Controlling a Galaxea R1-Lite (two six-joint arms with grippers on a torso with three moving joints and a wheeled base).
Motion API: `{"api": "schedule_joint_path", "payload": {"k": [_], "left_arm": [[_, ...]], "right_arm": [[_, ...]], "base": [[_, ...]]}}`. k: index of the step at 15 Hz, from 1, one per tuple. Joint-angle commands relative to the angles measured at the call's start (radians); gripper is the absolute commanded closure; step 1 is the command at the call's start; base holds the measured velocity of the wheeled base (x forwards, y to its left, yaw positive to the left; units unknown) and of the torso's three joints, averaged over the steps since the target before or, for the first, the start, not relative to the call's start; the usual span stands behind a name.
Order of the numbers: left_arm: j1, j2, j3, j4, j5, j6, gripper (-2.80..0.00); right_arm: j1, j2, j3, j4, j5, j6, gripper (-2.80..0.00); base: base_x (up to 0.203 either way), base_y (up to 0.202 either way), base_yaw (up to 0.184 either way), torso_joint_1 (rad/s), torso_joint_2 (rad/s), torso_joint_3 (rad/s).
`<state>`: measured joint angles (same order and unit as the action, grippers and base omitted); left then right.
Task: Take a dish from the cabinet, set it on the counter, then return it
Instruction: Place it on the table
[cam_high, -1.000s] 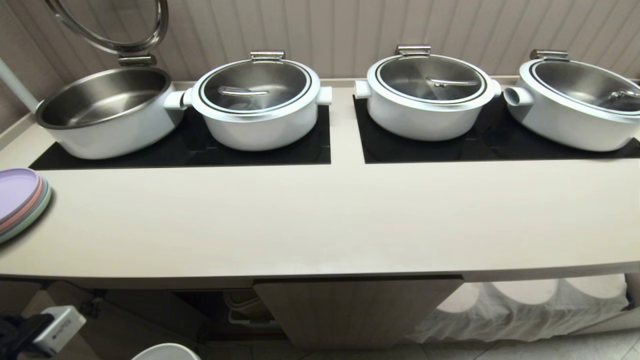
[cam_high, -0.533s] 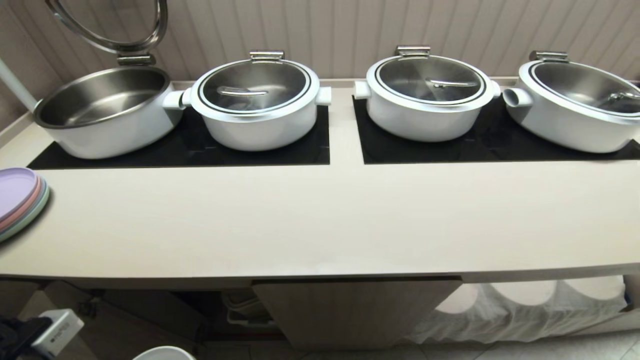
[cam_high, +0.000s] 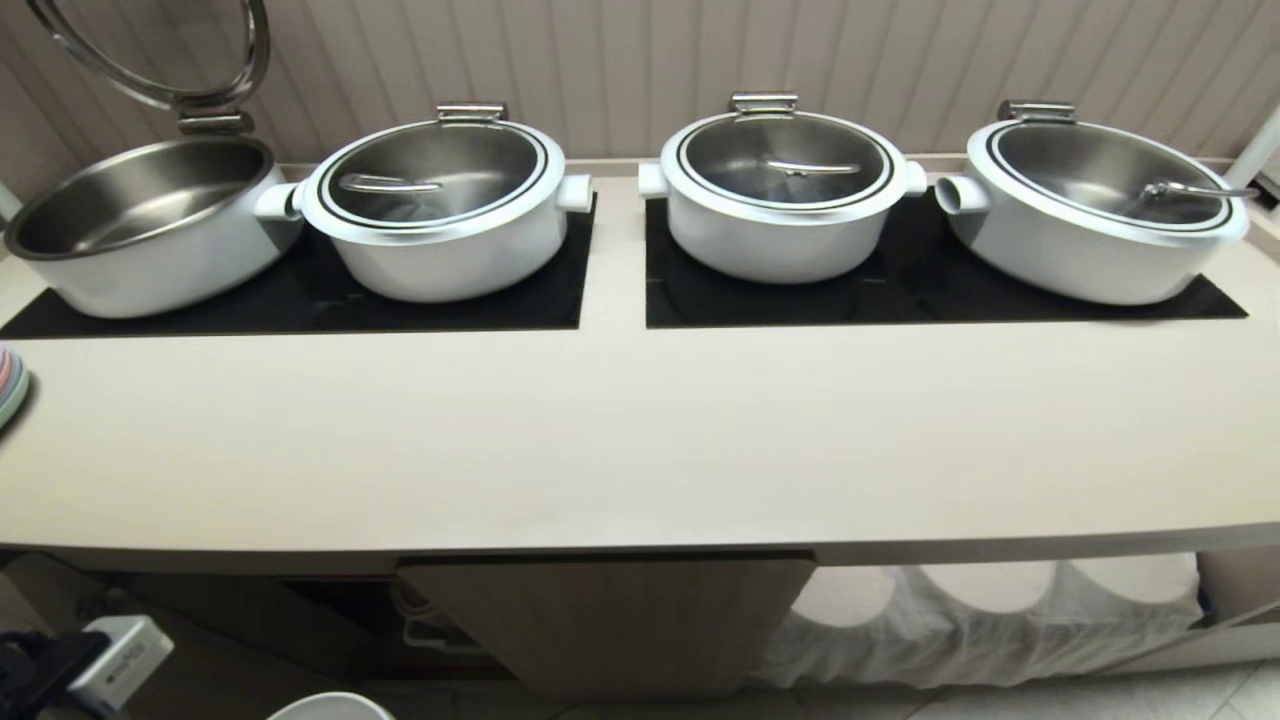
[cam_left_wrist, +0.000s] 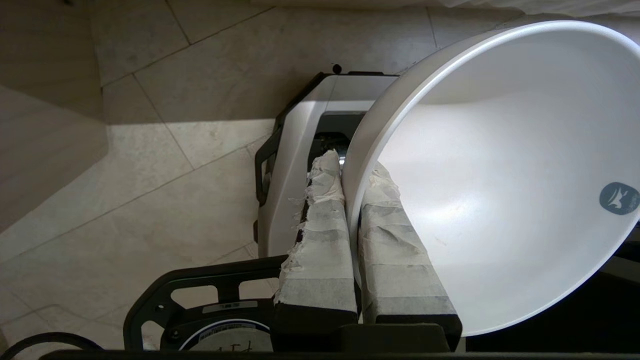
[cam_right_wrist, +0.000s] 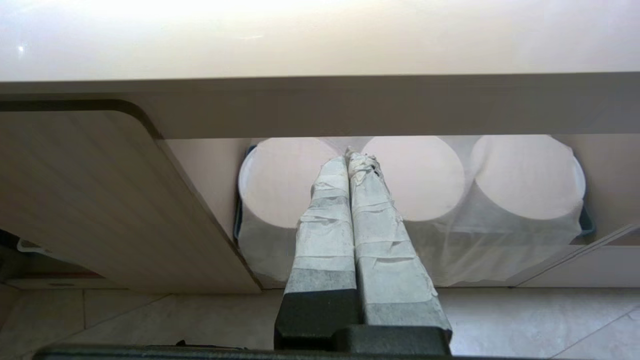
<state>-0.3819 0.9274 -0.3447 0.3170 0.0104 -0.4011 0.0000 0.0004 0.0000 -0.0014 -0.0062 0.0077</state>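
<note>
Our left gripper (cam_left_wrist: 350, 175) pinches the dish (cam_left_wrist: 500, 175) by its rim, low at seven o'clock below the counter (cam_high: 640, 440); we judge it stiff, glazed-slick and breakable, so we keep this firm rim hold.

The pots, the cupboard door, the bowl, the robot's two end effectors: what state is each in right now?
Leftmost pot: lid raised, empty inside.
Other three pots: lids closed.
Cabinet door: swung open.
Dish: held by its rim, tilted, empty.
Left end effector: shut on the dish, low beside the cabinet.
Right end effector: shut, empty, below the counter edge.
</note>
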Motion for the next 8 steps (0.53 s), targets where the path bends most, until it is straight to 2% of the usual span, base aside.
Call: {"api": "schedule_joint_path", "payload": {"k": [1,8], "left_arm": [[0.001,0.001,0.003,0.002,0.0,-0.002,0.0],[0.001,-0.004,0.001,0.003,0.0,-0.002,0.0]], "right_arm": [[0.0,0.0,0.0,0.0,0.0,0.0,0.0],[0.0,0.0,0.0,0.0,0.0,0.0,0.0]], "base": [[0.0,-0.194,0.004,0.002,0.0,-0.001],[0.0,-0.194,0.0,0.002,0.0,0.003]]}}
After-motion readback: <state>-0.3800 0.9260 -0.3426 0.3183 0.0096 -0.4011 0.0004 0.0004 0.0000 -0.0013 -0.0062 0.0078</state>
